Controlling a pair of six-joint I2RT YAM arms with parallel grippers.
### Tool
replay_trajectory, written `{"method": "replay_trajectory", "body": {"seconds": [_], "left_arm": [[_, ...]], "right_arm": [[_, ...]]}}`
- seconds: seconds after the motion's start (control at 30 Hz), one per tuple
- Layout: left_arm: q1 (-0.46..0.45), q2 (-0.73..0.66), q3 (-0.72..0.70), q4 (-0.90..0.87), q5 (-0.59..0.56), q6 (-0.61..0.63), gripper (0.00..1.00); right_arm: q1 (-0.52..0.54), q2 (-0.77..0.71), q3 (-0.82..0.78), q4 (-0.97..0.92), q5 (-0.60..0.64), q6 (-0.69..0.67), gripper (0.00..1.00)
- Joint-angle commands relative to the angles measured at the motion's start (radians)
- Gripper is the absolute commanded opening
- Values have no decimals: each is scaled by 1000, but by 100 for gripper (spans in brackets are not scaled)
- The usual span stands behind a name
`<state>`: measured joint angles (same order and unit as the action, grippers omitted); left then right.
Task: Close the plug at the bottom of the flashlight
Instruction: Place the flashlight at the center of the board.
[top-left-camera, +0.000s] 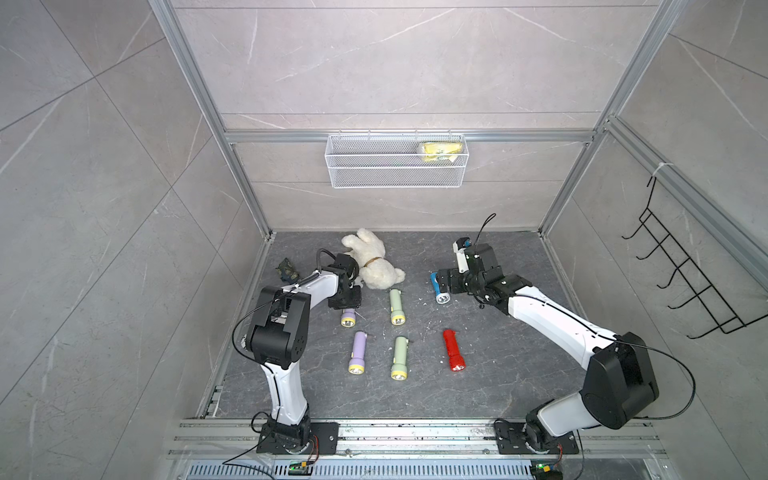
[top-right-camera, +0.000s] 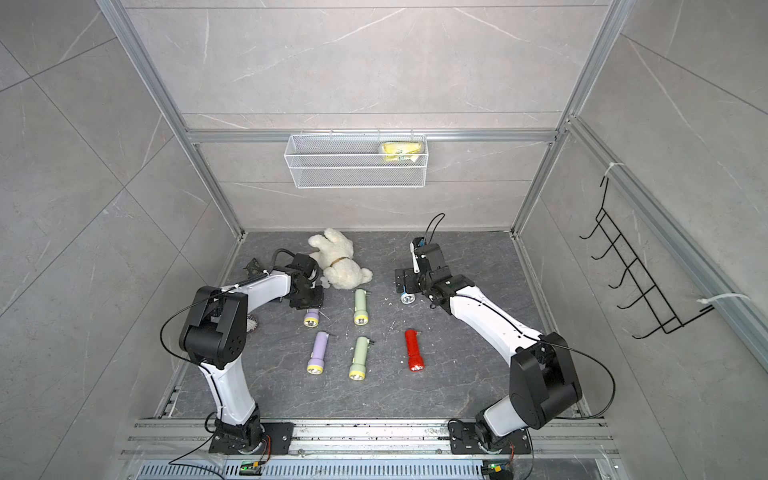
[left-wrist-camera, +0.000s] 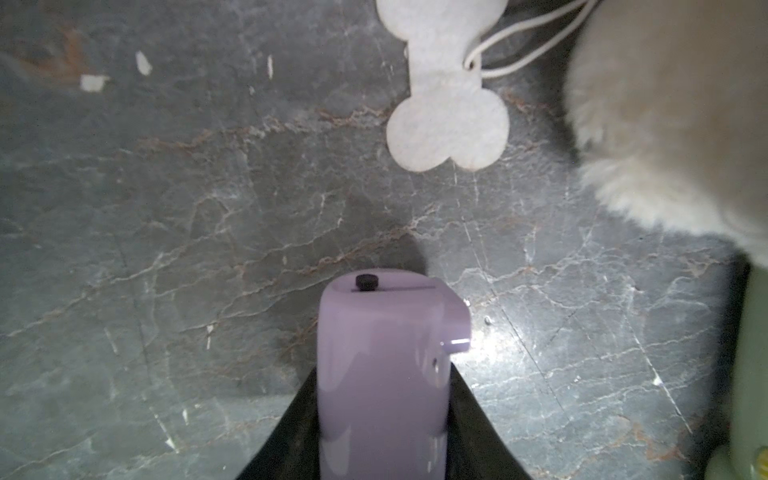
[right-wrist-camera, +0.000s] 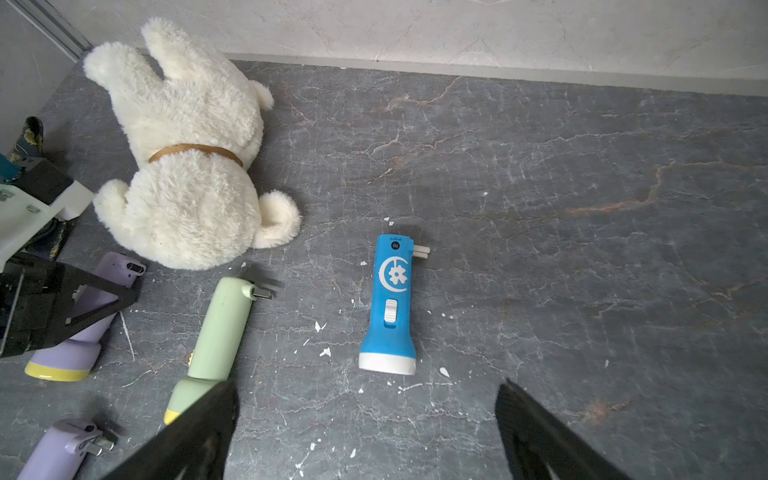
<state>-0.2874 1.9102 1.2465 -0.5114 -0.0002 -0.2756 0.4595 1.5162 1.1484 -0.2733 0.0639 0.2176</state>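
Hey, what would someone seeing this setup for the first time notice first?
A fluffy white plush dog lies at the back of the dark table, behind rows of flashlights. The left gripper straddles a purple flashlight, while the right gripper hangs open by the blue flashlight, whose plug prongs stick out sideways.

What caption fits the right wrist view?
Open right gripper hovers over blue flashlight, its plug folded out; white plush dog lies nearby.

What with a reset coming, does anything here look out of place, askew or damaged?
A white plush dog lies on its side beside the flashlights, unrelated to the work. White flecks litter the dark tabletop around the blue flashlight, like chipped debris.
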Motion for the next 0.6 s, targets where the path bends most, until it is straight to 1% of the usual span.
{"method": "replay_trajectory", "body": {"seconds": [0.0,0.07,0.23,0.27,0.3,0.43,0.57], "left_arm": [[-1,2,22,-12,-9,-10,67],[-1,-8,30,-20,-7,-10,74],[-1,-56,63,-61,-4,-10,75],[-2,-76,66,-67,-10,-18,86],[0,-97,66,-68,-4,-32,100],[0,-203,38,-25,22,-88,100],[-1,-249,72,-34,86,-107,100]], "right_arm": [[-1,-19,-9,-5,-11,12,100],[-1,-19,-10,-1,-18,12,100],[-1,-27,-15,3,-20,12,100],[-2,-28,-16,3,-17,12,100],[-2,-30,-18,4,-17,12,100],[-2,-36,-31,11,-17,16,100],[-1,-42,-48,28,-24,20,100]]}}
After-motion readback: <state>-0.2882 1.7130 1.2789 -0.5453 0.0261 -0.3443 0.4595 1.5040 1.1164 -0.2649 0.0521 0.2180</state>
